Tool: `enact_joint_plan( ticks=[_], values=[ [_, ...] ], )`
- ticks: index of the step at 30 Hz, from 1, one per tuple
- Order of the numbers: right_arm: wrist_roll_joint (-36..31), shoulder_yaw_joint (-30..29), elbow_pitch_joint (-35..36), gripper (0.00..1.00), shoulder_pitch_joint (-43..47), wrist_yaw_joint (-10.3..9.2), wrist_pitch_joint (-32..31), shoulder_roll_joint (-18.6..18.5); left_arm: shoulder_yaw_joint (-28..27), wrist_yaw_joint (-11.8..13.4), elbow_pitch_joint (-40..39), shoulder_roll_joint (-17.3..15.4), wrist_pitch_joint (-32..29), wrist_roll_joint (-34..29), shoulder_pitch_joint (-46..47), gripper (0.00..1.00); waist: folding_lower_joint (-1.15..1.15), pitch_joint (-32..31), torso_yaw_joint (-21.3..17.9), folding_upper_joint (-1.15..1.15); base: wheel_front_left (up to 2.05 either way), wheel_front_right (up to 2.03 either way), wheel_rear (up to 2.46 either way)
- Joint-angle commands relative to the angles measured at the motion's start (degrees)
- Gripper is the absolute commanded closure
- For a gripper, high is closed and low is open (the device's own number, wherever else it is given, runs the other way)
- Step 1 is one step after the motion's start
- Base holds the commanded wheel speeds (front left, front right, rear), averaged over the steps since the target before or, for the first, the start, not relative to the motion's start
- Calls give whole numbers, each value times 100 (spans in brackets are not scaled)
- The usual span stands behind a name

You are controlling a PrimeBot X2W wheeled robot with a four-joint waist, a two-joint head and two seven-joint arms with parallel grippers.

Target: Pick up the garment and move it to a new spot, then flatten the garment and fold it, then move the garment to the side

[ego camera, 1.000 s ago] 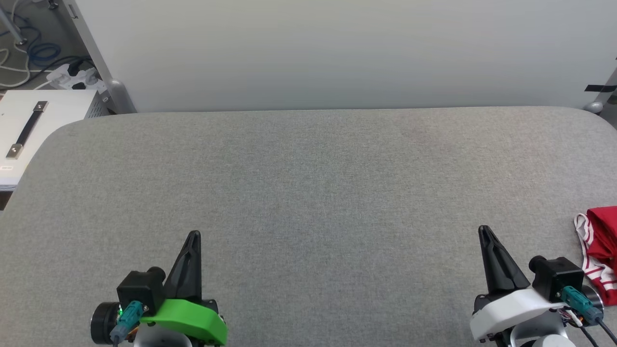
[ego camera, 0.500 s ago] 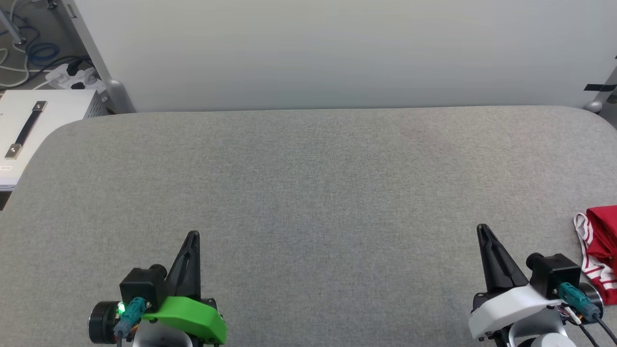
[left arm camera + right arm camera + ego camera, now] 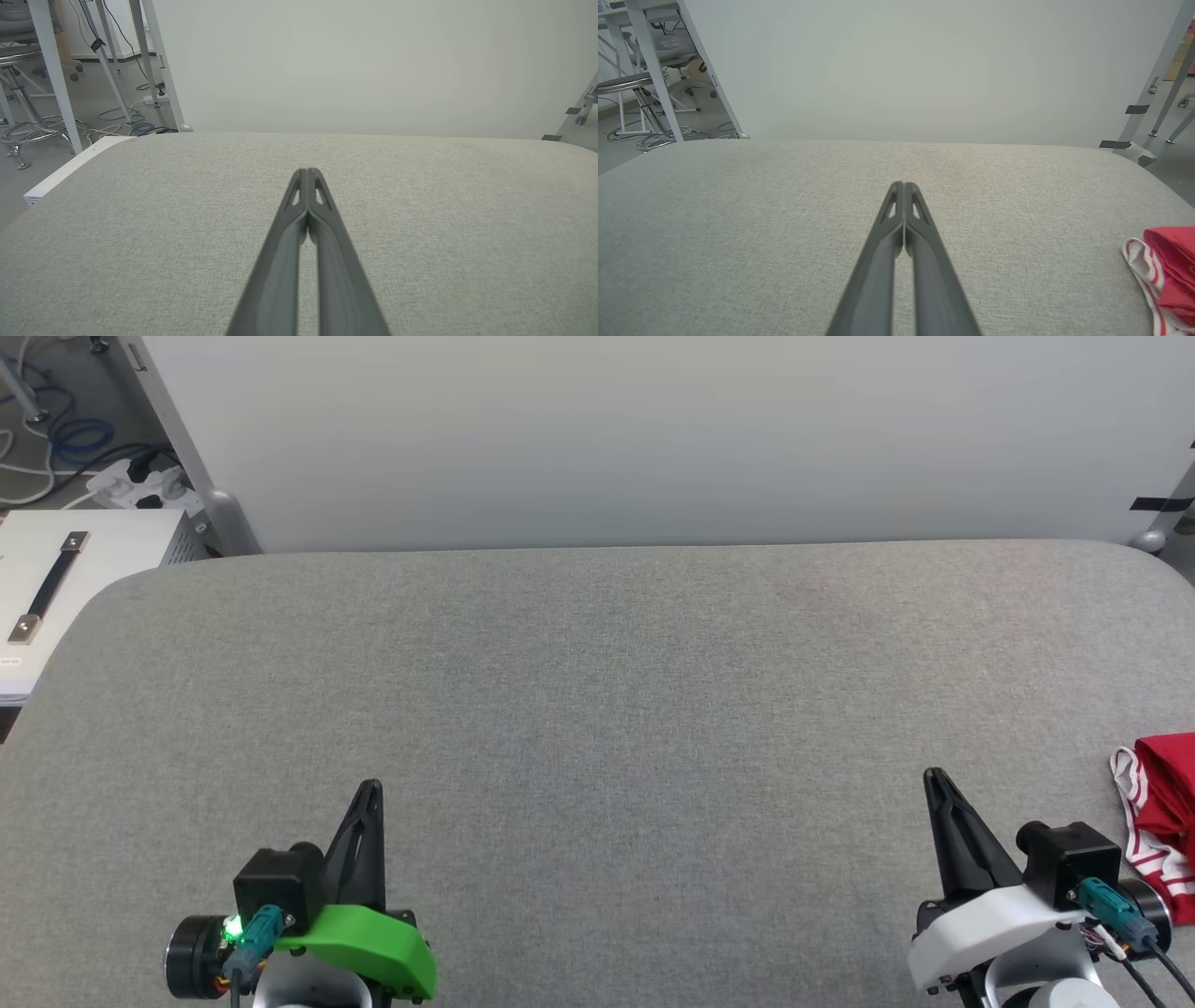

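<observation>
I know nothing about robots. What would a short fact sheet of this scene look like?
surface: grey fabric-covered table
garment: red garment with white-and-red striped trim, lying at the table's right edge, partly out of frame
left gripper: shut, empty, over bare table
right gripper: shut, empty, garment to its right, untouched
background: pale wall

Green-cased left gripper (image 3: 371,790); white-cased right gripper (image 3: 933,778).

The left gripper (image 3: 371,791) (green wrist casing) hovers near the near edge of the surface (image 3: 597,691), fingers pressed together, pointing toward the far edge. The right gripper (image 3: 934,778), white-cased, matches it near the near-right corner.
</observation>
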State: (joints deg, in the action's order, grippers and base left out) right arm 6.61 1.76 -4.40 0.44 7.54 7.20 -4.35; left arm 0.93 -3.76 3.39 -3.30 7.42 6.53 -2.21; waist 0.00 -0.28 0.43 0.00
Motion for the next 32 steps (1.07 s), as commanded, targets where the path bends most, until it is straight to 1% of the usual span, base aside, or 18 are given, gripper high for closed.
enact_joint_plan(
  ticks=[1, 32],
  values=[
    [-65, -20, 49, 100, -23, -3, -44, 18, -26, 39, -22, 22, -49, -54, 108, 100, 0, 1, -1, 0, 0, 0, 0],
    [-369, -100, 249, 100, -33, -4, -389, 84, -60, 211, -184, 33, -403, -360, 166, 100, 0, 15, -23, 0, 0, 0, 0]
  ],
)
